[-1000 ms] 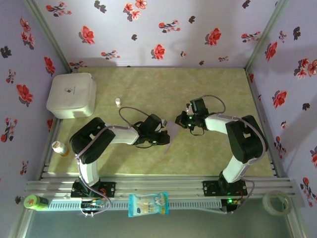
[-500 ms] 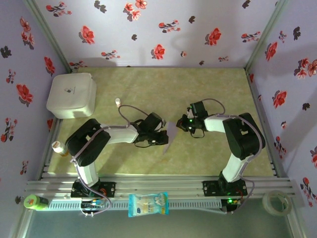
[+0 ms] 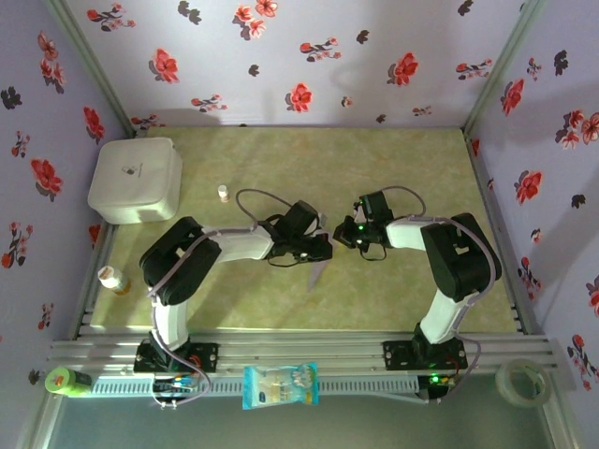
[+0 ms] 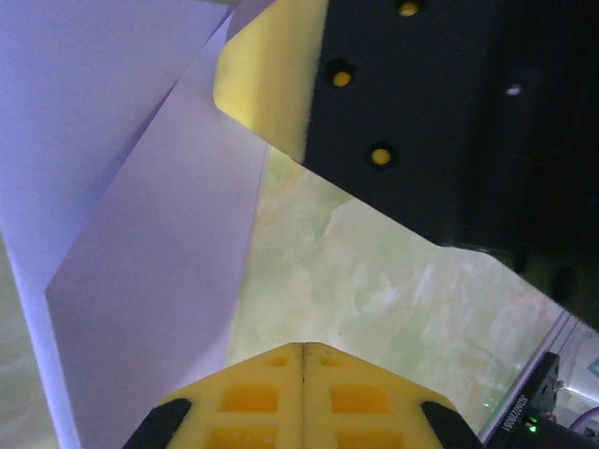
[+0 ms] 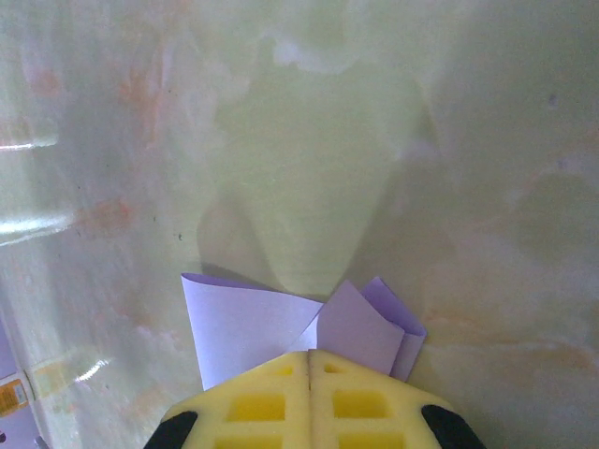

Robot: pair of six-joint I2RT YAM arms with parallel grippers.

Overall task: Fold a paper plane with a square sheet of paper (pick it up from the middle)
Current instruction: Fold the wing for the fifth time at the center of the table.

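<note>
The square sheet of paper is folded into a narrow pale-lilac paper plane (image 3: 316,269) with its sharp tip toward the near edge. My right gripper (image 3: 345,234) is shut at its far end. In the right wrist view the paper plane's flaps (image 5: 253,327) spread left and right from the seam of the right gripper (image 5: 309,354). My left gripper (image 3: 315,248) is shut over the plane's middle. In the left wrist view the paper plane (image 4: 140,281) lies beside the left gripper (image 4: 302,348), whose seam holds nothing visible. The right gripper's yellow pad (image 4: 267,84) is close ahead.
A white rounded box (image 3: 136,180) stands at the back left, a small white bottle (image 3: 223,193) near it. A white-capped bottle (image 3: 112,279) sits at the left edge. On the front rail lie a blue-and-white packet (image 3: 279,385) and a tape roll (image 3: 522,382).
My left gripper has moved right and slightly away from me, closing in on the right gripper over the paper. The right gripper has barely moved in the last half second.
</note>
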